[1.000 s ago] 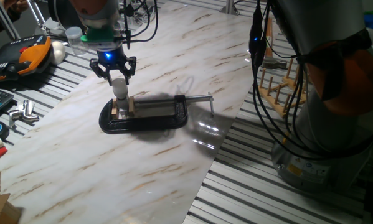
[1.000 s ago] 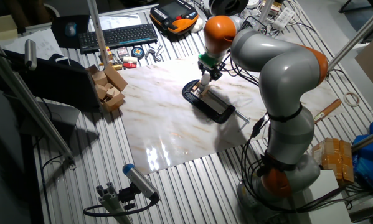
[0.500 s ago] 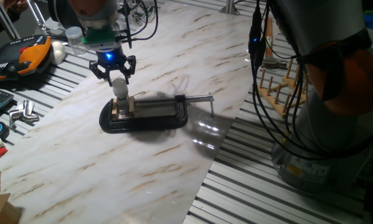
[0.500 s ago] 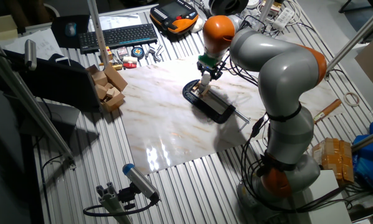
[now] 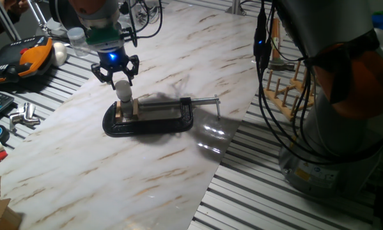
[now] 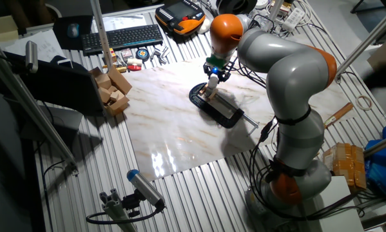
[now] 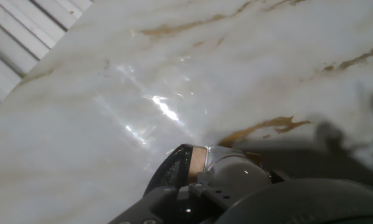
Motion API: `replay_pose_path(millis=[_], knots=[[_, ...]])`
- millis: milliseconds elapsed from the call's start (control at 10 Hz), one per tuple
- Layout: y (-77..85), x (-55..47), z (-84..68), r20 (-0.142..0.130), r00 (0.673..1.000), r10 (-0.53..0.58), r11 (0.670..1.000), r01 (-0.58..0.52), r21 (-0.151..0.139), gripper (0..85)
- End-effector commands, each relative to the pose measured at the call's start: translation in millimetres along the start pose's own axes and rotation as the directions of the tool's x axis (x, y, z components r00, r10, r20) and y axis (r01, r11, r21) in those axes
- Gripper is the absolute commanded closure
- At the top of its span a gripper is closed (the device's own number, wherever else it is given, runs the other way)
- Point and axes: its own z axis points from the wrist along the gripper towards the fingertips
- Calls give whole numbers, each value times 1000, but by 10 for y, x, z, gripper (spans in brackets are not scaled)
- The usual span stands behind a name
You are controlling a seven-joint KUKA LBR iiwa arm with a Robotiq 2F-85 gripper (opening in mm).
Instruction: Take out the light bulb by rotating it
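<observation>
Light bulb [image 5: 123,88] upright in clamp [image 5: 149,117], fingers [image 5: 102,71] around it

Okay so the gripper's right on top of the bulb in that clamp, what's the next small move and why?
Probably keep twisting the wrist to unscrew. The gripper sits around the top of the light bulb, which stands upright with its base between the wooden blocks in the black clamp. The bulb looks seated, so lifting now would likely fail. Whether the fingers actually pinch it is unclear.
</observation>
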Motion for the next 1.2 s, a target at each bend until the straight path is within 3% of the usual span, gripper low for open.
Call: replay_pose_path(millis=[0, 1100], knots=[[0, 0, 0, -1, 999, -38, 999, 38, 3, 850], [10, 1, 3, -43, 954, -298, 955, 298, -3, 850]])
